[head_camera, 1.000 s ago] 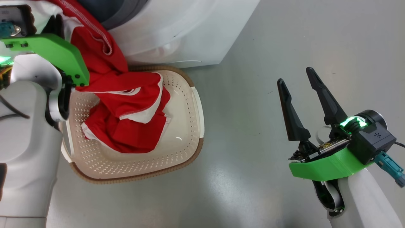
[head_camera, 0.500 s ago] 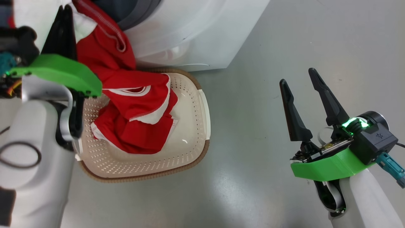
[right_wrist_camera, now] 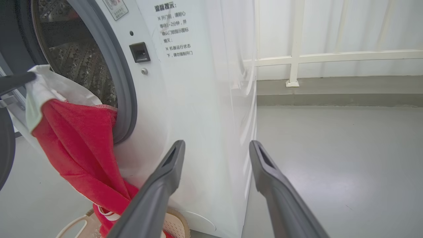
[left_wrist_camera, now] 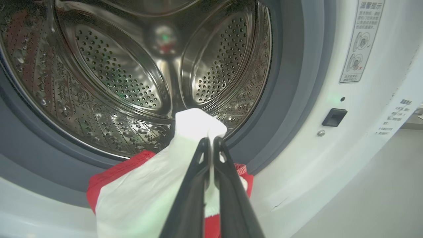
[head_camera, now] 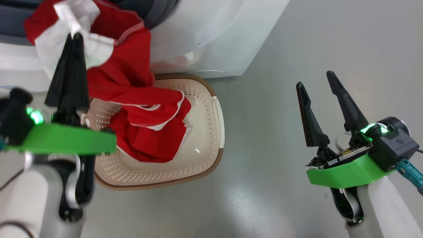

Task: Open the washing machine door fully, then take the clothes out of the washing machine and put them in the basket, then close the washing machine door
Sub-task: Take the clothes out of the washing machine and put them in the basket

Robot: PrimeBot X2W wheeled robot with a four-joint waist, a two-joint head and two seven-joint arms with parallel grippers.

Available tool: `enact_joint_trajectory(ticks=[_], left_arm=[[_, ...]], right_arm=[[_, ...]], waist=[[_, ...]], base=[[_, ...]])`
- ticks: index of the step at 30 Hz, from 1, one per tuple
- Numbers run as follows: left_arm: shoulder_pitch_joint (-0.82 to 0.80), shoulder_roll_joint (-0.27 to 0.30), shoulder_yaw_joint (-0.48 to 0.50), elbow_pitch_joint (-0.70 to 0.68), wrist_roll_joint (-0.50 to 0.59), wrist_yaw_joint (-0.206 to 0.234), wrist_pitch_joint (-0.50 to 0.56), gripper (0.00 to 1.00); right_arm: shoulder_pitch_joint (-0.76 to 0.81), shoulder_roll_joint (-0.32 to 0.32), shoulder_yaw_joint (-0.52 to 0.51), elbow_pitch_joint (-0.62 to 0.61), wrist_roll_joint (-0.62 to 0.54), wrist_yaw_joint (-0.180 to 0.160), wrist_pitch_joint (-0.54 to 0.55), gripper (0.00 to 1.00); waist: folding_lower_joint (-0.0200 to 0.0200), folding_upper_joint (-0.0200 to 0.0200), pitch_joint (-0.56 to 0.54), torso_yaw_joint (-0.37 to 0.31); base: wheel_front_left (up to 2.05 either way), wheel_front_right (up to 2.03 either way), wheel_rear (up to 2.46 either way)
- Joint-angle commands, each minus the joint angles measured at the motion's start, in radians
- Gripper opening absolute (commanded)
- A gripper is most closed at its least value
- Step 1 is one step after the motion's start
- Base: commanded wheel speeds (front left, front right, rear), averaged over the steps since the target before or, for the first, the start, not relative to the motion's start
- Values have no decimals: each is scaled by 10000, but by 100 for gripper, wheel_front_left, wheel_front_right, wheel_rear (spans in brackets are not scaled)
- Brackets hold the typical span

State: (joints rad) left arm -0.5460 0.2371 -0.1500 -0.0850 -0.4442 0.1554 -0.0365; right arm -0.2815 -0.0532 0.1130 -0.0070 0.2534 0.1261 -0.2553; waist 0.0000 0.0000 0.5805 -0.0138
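The clothes (head_camera: 148, 142) sit in two places. Their lower folds lie in the basket (head_camera: 206, 132), and their upper end hangs from my left gripper (head_camera: 73, 36), whose fingers are pinched tight on a white corner of the fabric just outside the mouth of the washing machine (head_camera: 214, 33).

In the left wrist view the red hem hangs in front of the lower part of the grey gasket (left_wrist_camera: 290, 99); I can't tell whether it touches. Beyond it, the steel drum (left_wrist_camera: 115, 72) looks empty as far as I can see. I judge the step in hand is to carry this held end across and drop it in.

I'd bring the pinch low over the middle of the basket before letting go, so the cloth piles up inside and nothing flops over its edge onto the floor (head_camera: 281, 49). I'd pull away from the gasket gently in case the hem catches.

My right gripper (head_camera: 314, 79) hangs well off to the side over bare floor, fingers spread wide and holding nothing.
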Motion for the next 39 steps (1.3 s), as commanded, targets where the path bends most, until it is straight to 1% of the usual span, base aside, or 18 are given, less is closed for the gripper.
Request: enact_joint_trajectory(ticks=[1,6,9,12,16,20,24,25,35,36,39], left_arm=[[317,357,393,-521,40,108,45,0],[1447,257,308,-1842,34,467,334,0],[2089,128,115,-2292,-75,565,546,0],[2589,-46,-59,-2410,-260,609,659,0],[2884,-242,-227,-1825,-661,455,739,0],[2761,-523,-378,-510,-1201,75,696,0],[2363,-751,-626,1307,-1501,-354,669,0],[2363,-751,-626,1307,-1501,-354,669,0],[550,-1308,-901,6268,-1830,-1358,-158,0],[209,-1382,-959,7231,-1848,-1529,-333,0],[-283,-1483,-1018,8598,-1907,-1794,-596,0]], right_arm=[[325,30,212,-221,-6,46,-65,100],[353,30,163,-250,-19,46,-65,100],[363,30,128,-279,-38,46,-65,100],[373,30,119,-303,-62,46,-65,100],[329,30,153,-294,-85,46,-65,100],[252,30,227,-270,-77,46,-65,100],[190,30,291,-253,-59,46,-65,100],[190,30,291,-253,-59,46,-65,100],[49,30,383,-248,-1,46,-65,100],[17,30,415,-244,14,46,-65,100],[-27,30,454,-246,43,46,-65,100]], waist=[[0,0,-29,26],[0,0,-53,106],[0,0,-35,172],[0,0,-3,234],[0,0,34,278],[0,0,72,244],[0,0,154,163],[0,0,154,163],[0,0,416,-149],[0,0,452,-201],[0,0,518,-267]], base=[[0,0,0],[0,0,0],[0,0,0],[0,0,0],[0,0,0],[0,0,0],[0,0,0],[0,0,0],[0,0,0],[0,0,0],[0,0,0]])
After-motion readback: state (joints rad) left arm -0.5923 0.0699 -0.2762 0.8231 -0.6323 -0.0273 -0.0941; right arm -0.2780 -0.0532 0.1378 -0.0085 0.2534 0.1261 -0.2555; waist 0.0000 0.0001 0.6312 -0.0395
